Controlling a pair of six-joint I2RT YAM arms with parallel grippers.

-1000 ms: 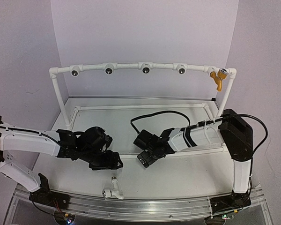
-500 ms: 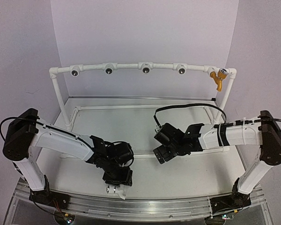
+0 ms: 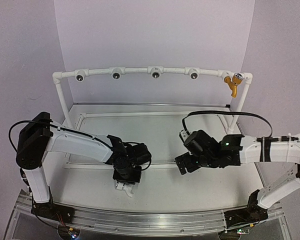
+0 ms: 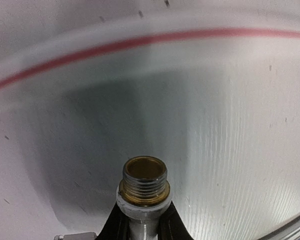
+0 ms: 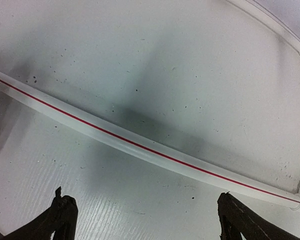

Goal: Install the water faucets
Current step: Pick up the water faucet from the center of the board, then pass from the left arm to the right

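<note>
Over the last second the left arm has swung in from the left and come down over the white tap (image 4: 144,186) near the front edge of the table (image 3: 200,190). Its jaws have narrowed onto the tap. The right arm has drawn back toward its own side.

A white pipe frame (image 3: 135,71) stands at the back. Its top rail carries four dark round sockets (image 3: 116,75), and an orange tap (image 3: 232,85) hangs at the rail's right end. A base pipe (image 5: 140,145) with a red stripe lies across the table between the arms and the frame, just beyond both grippers. Nothing else stands near the white tap.

The left gripper (image 3: 124,184) is clenched on the white tap. In the wrist view its dark fingers (image 4: 115,227) pinch the white body from both sides. Whether the tap is clear of the table cannot be told. The right gripper (image 5: 142,196) is spread wide, its fingers (image 5: 62,215) far apart over bare table and touching nothing.

The white tap points its inlet away from the wrist. This is a brass threaded ring, open at the end, set in a white collar above the grip. Its spout and handle are partly hidden.
</note>
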